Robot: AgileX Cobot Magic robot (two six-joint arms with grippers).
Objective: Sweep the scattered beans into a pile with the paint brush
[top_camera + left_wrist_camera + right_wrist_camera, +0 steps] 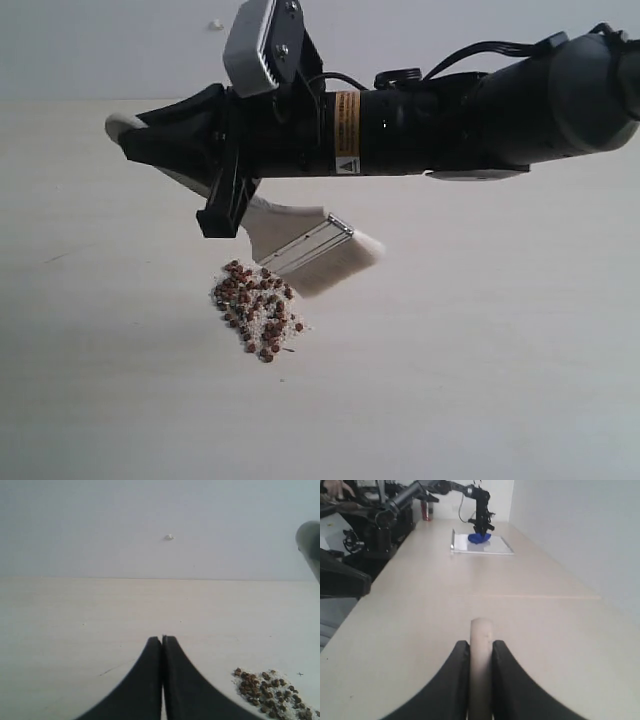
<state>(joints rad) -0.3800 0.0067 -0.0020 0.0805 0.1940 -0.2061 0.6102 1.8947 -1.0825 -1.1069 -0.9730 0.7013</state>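
Note:
The beans (255,305) lie in one loose pile with pale crumbs on the pale table, also seen in the left wrist view (270,692). The paint brush (310,240) hangs tilted just above and behind the pile, its whitish bristles (355,255) off the table by the pile's far right side. My right gripper (135,140) reaches across from the right and is shut on the wooden handle (481,650), whose end sticks out past the fingertips (462,647). My left gripper (162,638) is shut with nothing in it, left of the pile.
The right arm's thick black body (450,115) spans the scene above the table. Far down the table, another arm (481,510) stands over a blue object (479,538) on a white mat (482,545). Dark equipment (350,555) lines the table's edge.

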